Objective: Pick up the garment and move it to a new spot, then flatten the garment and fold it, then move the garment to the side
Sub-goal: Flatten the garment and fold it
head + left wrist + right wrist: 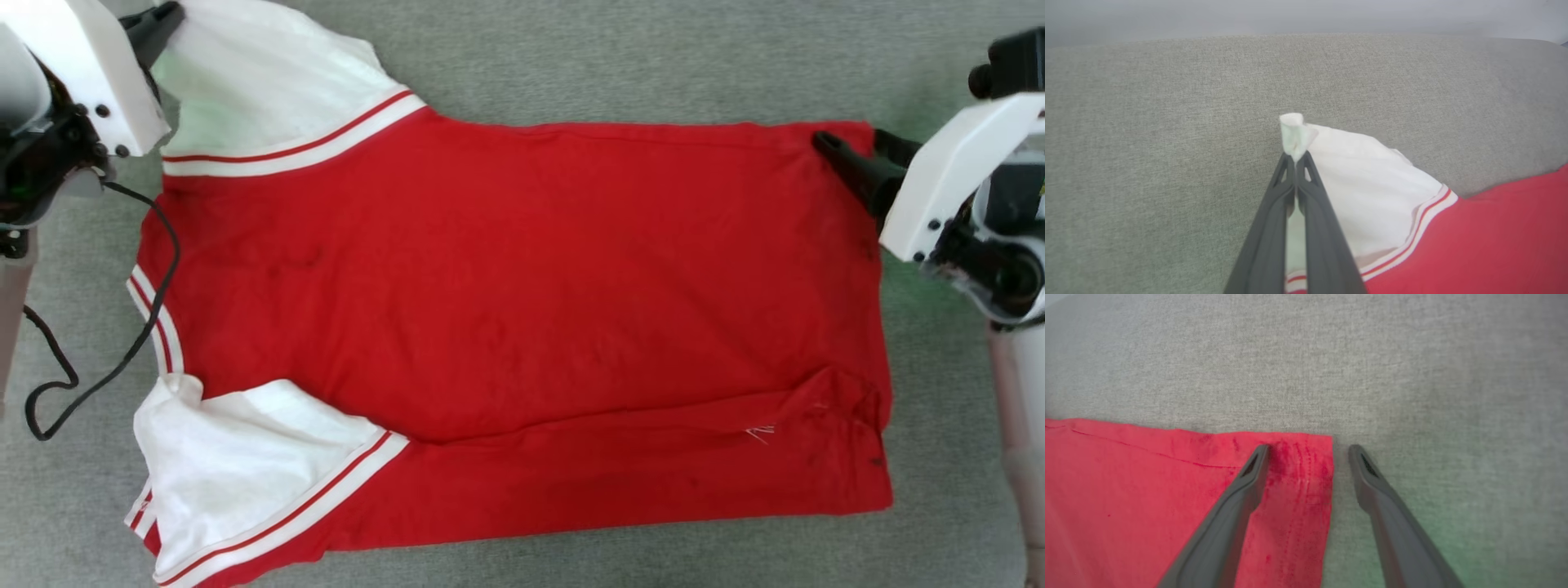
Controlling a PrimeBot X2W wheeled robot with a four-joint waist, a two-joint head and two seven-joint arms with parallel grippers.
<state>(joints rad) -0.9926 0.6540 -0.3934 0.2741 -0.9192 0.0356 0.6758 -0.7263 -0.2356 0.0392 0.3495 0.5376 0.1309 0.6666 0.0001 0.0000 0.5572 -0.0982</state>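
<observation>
The garment, a red T-shirt with white sleeves and red-and-white stripe trim, lies spread on the grey cloth surface, collar end to the left, hem to the right. My left gripper is shut on the tip of the far white sleeve, a small tuft of white fabric sticking out past its fingertips. It also appears at the top left in the head view, left gripper. My right gripper stands open over the far hem corner, one finger above the red fabric, the other above the grey surface; right gripper from the head.
A grey woven cloth surface lies under everything. A black cable loops from my left arm over the shirt's collar edge. The near hem carries a rumpled fold. The near white sleeve lies at the lower left.
</observation>
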